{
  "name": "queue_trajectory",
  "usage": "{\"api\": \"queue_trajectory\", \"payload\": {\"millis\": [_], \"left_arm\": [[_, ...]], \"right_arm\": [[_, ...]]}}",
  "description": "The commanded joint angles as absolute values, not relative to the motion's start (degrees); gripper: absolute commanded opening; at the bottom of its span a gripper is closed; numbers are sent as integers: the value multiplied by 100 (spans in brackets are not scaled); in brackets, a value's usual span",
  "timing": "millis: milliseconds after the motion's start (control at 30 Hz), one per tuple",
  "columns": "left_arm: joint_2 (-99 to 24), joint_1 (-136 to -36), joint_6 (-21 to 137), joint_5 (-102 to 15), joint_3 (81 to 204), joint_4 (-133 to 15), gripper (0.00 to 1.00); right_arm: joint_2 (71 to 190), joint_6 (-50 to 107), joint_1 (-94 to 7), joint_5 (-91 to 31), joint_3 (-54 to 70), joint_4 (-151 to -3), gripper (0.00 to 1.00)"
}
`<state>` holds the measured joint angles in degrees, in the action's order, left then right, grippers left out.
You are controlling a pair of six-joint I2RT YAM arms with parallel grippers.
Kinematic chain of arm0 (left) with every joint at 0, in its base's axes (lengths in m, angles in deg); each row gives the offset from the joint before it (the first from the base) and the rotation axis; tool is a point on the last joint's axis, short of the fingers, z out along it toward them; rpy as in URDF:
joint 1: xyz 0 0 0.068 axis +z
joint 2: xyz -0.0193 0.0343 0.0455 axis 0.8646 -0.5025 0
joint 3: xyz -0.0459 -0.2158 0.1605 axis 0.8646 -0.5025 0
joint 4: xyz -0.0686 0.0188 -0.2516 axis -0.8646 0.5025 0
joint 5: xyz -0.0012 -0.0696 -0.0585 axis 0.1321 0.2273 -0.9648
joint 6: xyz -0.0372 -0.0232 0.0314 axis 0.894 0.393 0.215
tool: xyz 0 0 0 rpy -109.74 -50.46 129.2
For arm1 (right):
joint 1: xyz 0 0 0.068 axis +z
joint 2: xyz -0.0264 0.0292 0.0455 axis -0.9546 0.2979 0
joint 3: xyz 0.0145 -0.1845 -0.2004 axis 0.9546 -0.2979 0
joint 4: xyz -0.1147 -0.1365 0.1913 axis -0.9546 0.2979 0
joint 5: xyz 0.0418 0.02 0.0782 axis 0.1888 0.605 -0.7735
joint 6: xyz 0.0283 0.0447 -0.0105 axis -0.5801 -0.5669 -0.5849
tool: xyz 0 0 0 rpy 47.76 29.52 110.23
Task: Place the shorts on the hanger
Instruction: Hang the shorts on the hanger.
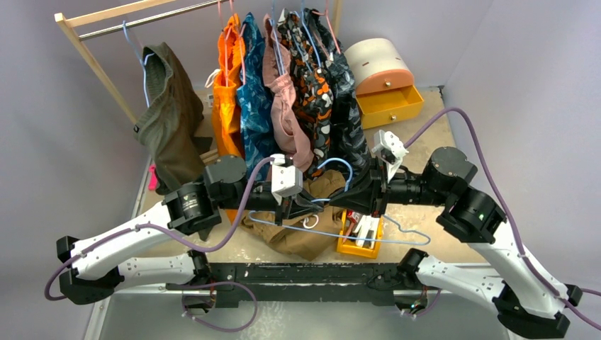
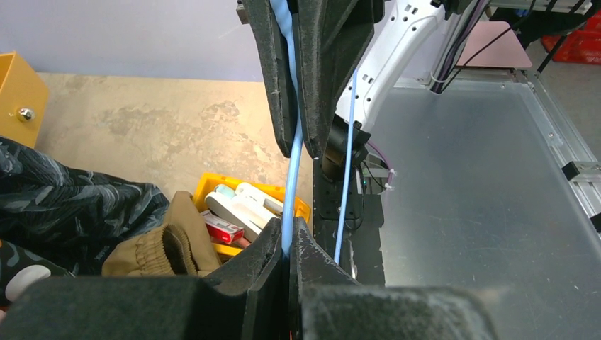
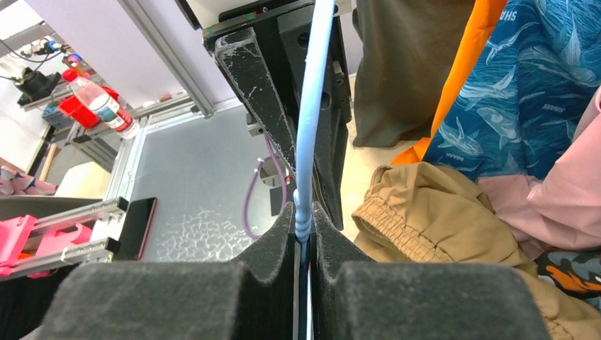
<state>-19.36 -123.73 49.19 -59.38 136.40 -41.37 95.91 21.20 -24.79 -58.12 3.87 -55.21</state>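
The light-blue hanger (image 1: pixel 340 236) hangs level over the table with both grippers on its wire. My left gripper (image 1: pixel 299 207) is shut on one thin arm of the hanger (image 2: pixel 292 170), pinched between the fingertips of the left gripper (image 2: pixel 289 241). My right gripper (image 1: pixel 360 195) faces it, and in its own view the right gripper (image 3: pixel 303 218) is shut on the hanger's (image 3: pixel 310 106) ribbed wire. The tan-brown shorts (image 1: pixel 301 239) lie crumpled on the table beneath the hanger. Their gathered hem shows in both wrist views, as the shorts (image 2: pixel 152 251) and the shorts (image 3: pixel 439 212).
A yellow bin (image 1: pixel 345 248) of small items sits right of the shorts. Behind is a wooden rack with an olive garment (image 1: pixel 166 113), orange shorts (image 1: pixel 228 85) and several patterned clothes. A yellow drawer box (image 1: pixel 386 106) stands at the back right.
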Motion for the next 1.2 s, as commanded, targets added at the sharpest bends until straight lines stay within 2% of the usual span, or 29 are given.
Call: {"api": "queue_trajectory", "payload": {"millis": [0, 67, 200, 300, 400, 500, 700, 733, 800, 867, 967, 1167], "left_arm": [[-1910, -12353, 4997, -5853, 13876, -4457, 0], [-1902, -12356, 4985, -5859, 13861, -4442, 0], [-1899, -12354, 4969, -5847, 13844, -4429, 0], [-1899, -12353, 4961, -5834, 13857, -4429, 0], [-1890, -12353, 4956, -5813, 13859, -4423, 0], [-1887, -12356, 4950, -5792, 13859, -4406, 0], [-1827, -12356, 4902, -5566, 13860, -4375, 0], [-1814, -12356, 4908, -5465, 13866, -4356, 11], [-1772, -12356, 4998, -5194, 13888, -4309, 48], [-1640, -12351, 5174, -4752, 13913, -4210, 56], [-1275, -12356, 5546, -3920, 13824, -4048, 64], [-204, -12356, 7104, -2066, 13311, -3664, 71]], "right_arm": [[9634, 2061, -2450, -6083, 467, -5909, 5], [9641, 2035, -2450, -6088, 447, -5980, 6], [9664, 2015, -2451, -6102, 437, -6082, 25], [9690, 2007, -2451, -6104, 423, -6123, 25], [9690, 1979, -2451, -6154, 348, -6208, 19], [9707, 1971, -2451, -6194, 313, -6198, 1], [9614, 2022, -2450, -5942, 321, -6043, 0], [9574, 2031, -2450, -5769, 321, -6058, 0], [9462, 2048, -2455, -5274, 319, -6103, 0], [9314, 2035, -2451, -4753, 260, -6258, 0], [9143, 2023, -2450, -3931, 231, -6239, 0], [8714, 2134, -2450, -3027, 116, -5933, 0]]}}
